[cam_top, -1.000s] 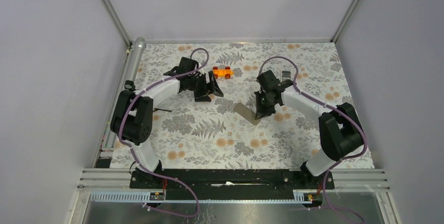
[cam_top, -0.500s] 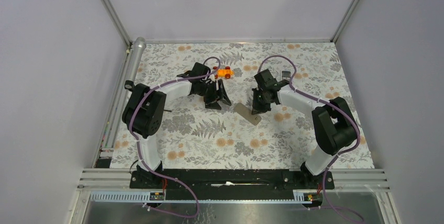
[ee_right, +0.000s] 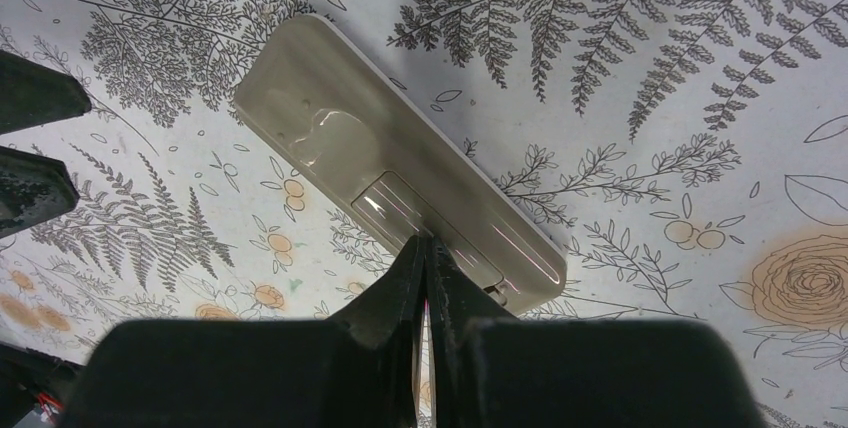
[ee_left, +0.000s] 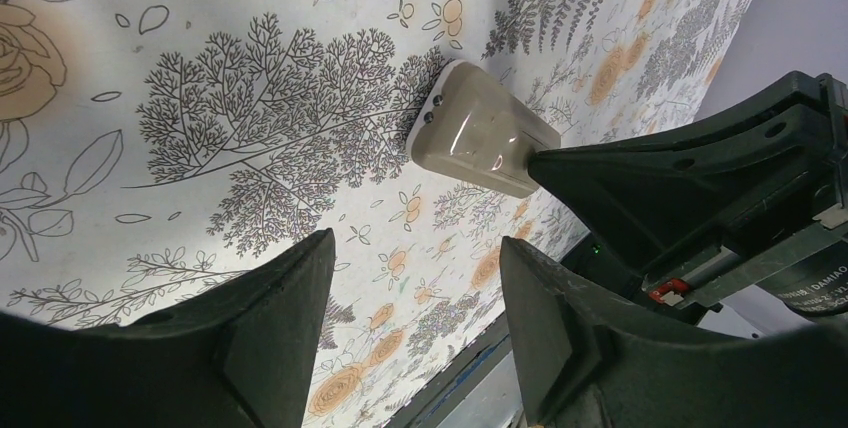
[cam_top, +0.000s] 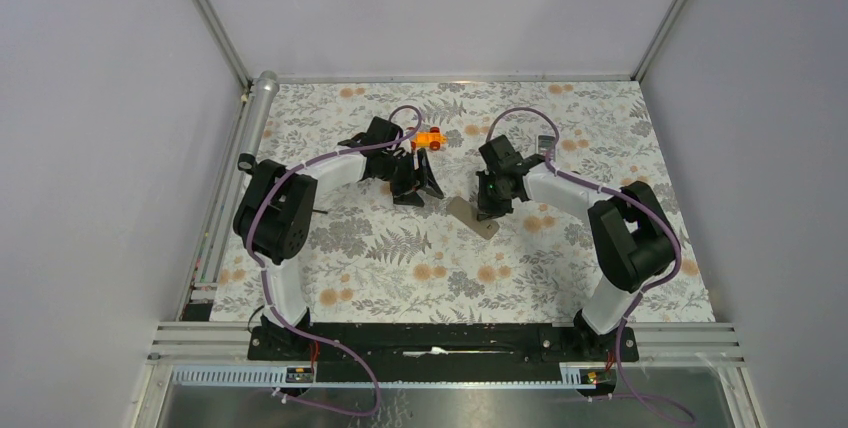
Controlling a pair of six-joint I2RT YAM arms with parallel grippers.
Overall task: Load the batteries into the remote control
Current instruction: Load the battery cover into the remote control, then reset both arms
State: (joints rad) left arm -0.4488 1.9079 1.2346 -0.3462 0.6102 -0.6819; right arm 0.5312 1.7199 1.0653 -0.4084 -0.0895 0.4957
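The remote control (cam_top: 470, 215) lies face down on the floral tabletop, its grey-brown back (ee_right: 380, 163) up. My right gripper (ee_right: 428, 246) is shut with nothing between its fingers. Its joined tips rest on the battery cover panel near the remote's right end. From the top it stands at the remote's far right side (cam_top: 487, 210). My left gripper (ee_left: 417, 248) is open and empty, a short way left of the remote (ee_left: 485, 136) and apart from it (cam_top: 420, 188). The batteries are not to be made out in any view.
A small orange object (cam_top: 428, 136) lies behind the left gripper. A small dark and white object (cam_top: 546, 141) sits at the back right, partly under the right arm's cable. A metal tube (cam_top: 258, 108) runs along the left edge of the table.
My left gripper has moved right toward the remote and its jaws have narrowed. My right gripper has closed and shifted slightly left over the remote's back.
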